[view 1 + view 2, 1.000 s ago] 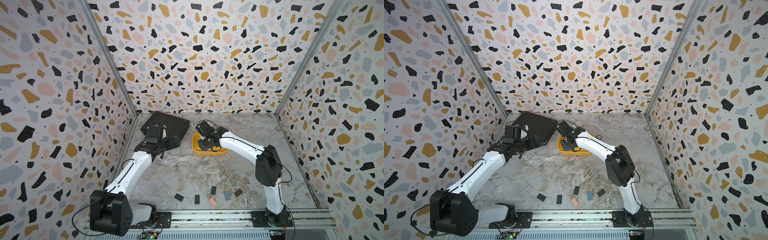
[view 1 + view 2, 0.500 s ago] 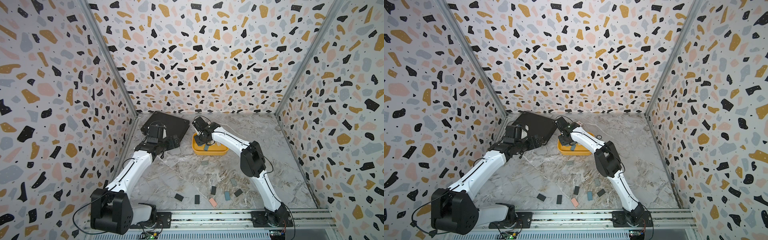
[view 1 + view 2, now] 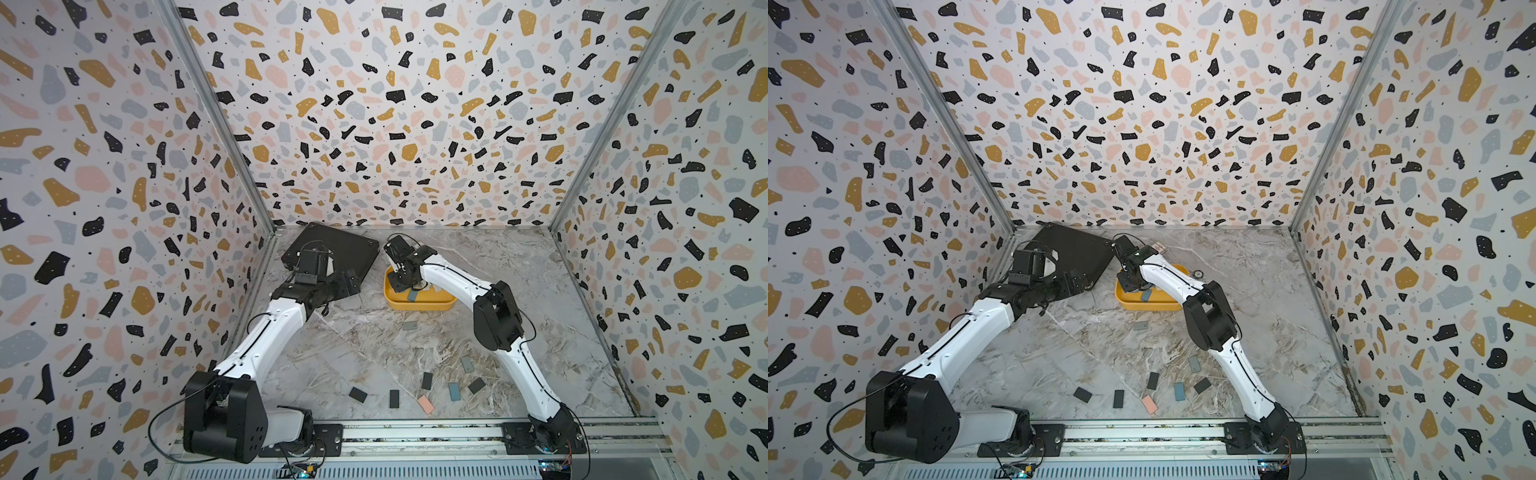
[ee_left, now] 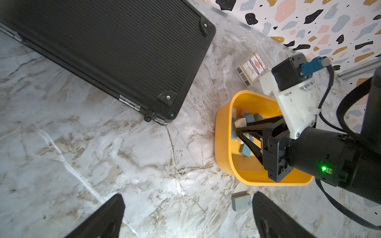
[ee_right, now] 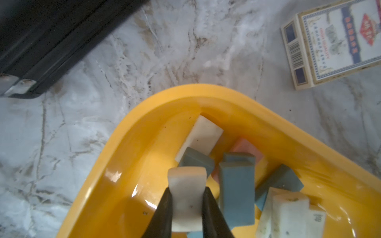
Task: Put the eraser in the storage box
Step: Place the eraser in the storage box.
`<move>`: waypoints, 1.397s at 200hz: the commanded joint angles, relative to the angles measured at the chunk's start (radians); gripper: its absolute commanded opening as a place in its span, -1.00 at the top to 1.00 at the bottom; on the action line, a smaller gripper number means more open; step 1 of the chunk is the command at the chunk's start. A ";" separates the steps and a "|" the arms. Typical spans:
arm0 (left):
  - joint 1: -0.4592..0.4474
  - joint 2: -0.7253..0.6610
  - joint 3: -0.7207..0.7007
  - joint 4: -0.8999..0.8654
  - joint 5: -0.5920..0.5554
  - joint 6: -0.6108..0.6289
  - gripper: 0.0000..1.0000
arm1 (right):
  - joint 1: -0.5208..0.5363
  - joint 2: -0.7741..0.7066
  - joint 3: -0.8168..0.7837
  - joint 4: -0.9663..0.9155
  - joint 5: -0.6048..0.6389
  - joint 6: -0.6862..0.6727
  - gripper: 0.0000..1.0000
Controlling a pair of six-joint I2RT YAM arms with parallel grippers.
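The storage box (image 3: pixel 419 308) (image 3: pixel 1150 307) is a shallow yellow tray at the back middle of the table. Several blue, grey, white and pink erasers lie piled in its left end (image 5: pixel 236 185). My right gripper (image 5: pixel 187 189) (image 3: pixel 401 282) (image 4: pixel 237 129) reaches down inside that end, shut on a white eraser (image 5: pixel 187 179) held upright between its black fingers, just above the tray floor. My left gripper (image 4: pixel 188 195) (image 3: pixel 347 282) hovers open over bare table to the left of the box, holding nothing. A grey eraser (image 4: pixel 241 203) (image 3: pixel 409 326) lies on the table beside one of its fingers.
A flat black case (image 3: pixel 336 249) (image 4: pixel 107 47) lies at the back left, close to the box. A small printed card box (image 4: pixel 251 69) (image 5: pixel 334 43) sits behind the tray. Several loose erasers, dark, blue and one pink (image 3: pixel 426 404), are scattered near the front rail.
My right arm has swung left, carrying the gripper and its white eraser toward the left end of the box. The left arm has not moved.
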 commanded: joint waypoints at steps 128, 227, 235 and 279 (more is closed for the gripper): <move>0.009 0.010 0.024 0.007 -0.001 0.016 -0.94 | -0.005 -0.166 -0.043 0.025 -0.027 -0.012 -0.01; 0.011 -0.007 0.018 0.015 0.008 0.009 -0.94 | 0.107 -0.694 -0.712 0.138 -0.036 -0.043 -0.19; 0.011 -0.010 0.017 0.014 0.009 0.009 -0.94 | 0.128 -0.715 -0.758 0.150 -0.020 -0.042 -0.19; 0.011 -0.031 0.008 0.012 0.010 0.003 -0.94 | 0.186 -0.733 -0.916 0.199 0.005 0.008 -0.20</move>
